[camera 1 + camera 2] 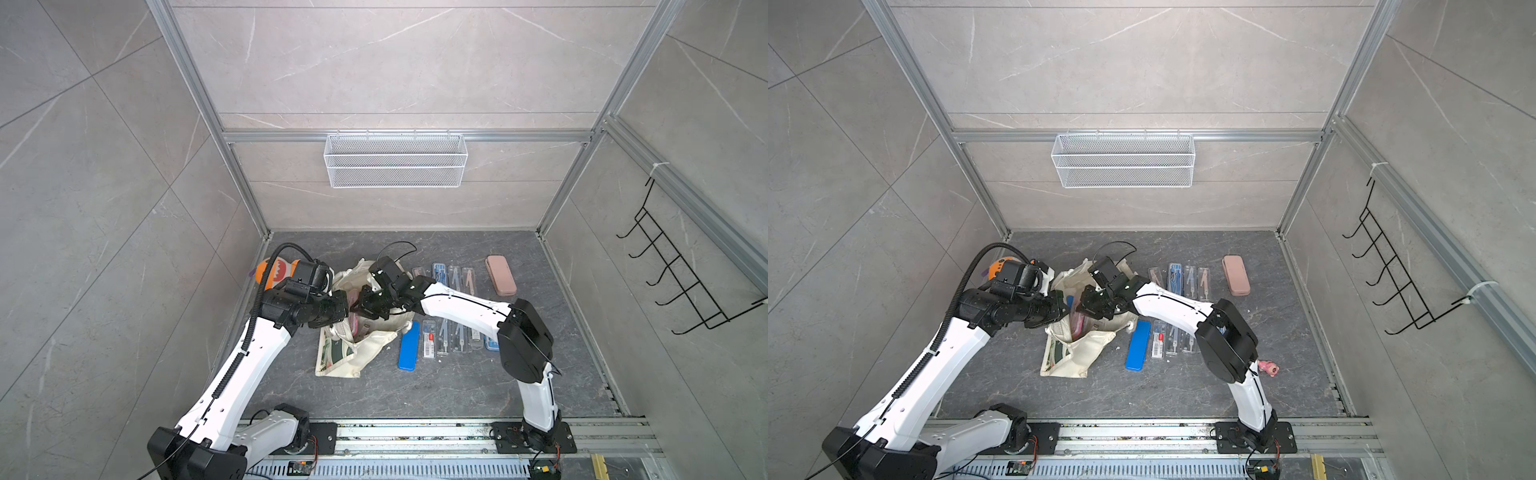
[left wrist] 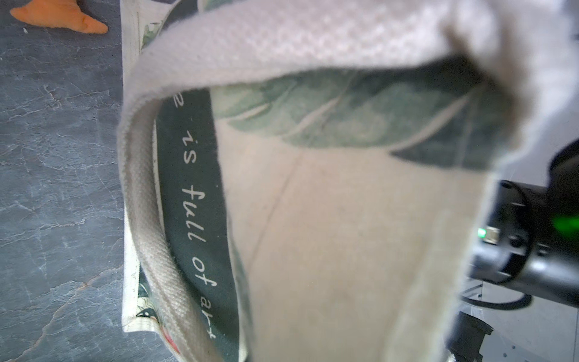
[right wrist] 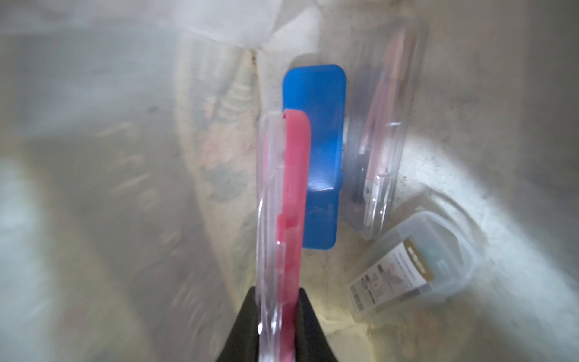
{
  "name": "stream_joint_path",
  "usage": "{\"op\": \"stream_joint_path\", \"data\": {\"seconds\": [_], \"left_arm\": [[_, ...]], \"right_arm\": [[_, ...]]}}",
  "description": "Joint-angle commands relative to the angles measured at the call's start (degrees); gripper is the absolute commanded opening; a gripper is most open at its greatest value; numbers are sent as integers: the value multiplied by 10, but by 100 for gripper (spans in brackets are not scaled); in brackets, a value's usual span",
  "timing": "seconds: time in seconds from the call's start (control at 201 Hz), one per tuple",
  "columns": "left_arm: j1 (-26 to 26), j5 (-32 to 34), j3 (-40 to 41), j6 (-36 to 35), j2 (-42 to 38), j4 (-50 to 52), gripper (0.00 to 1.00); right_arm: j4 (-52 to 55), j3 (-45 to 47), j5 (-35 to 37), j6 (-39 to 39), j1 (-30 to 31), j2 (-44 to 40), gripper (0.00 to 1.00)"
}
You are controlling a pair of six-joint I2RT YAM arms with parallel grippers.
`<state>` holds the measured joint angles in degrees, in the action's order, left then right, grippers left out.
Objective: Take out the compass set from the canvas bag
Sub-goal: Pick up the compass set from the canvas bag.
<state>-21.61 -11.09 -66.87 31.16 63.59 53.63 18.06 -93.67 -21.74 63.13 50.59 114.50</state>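
Between the two claws, the canvas bag [image 1: 374,343] sits on the desk [image 1: 457,386] with its mouth gaping, and the left claw [image 1: 343,309] is pinched tight on the cloth rim at its side! Down inside the opening is the right claw [image 3: 277,302], narrowed onto the compass set [image 3: 293,188], a see-through pack with a pink back standing edge-on between its fingers. Just beyond its tips, a blue case [image 3: 322,156], a clear case [image 3: 382,125] and a labelled box [image 3: 416,263] lie at the bag's bottom.
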Motion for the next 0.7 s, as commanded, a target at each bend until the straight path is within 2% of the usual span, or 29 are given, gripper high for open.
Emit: {"op": "stream_joint_path", "data": {"seconds": [0.0, 0.269, 0.449, 0.698], "left_arm": [[-2, -3, 10, -21, -24, -15, 0], [-2, 4, 24, -33, -42, -33, 0], [-2, 26, 24, -28, -51, -35, 0], [-2, 46, 17, -36, -35, -16, 0]], "right_arm": [[-33, 29, 18, -16, -4, -66, 4], [-38, 77, 35, -46, -13, -144, 4], [-31, 76, 34, -51, -21, -161, 4], [-12, 70, 42, -58, -53, -228, 4]]}}
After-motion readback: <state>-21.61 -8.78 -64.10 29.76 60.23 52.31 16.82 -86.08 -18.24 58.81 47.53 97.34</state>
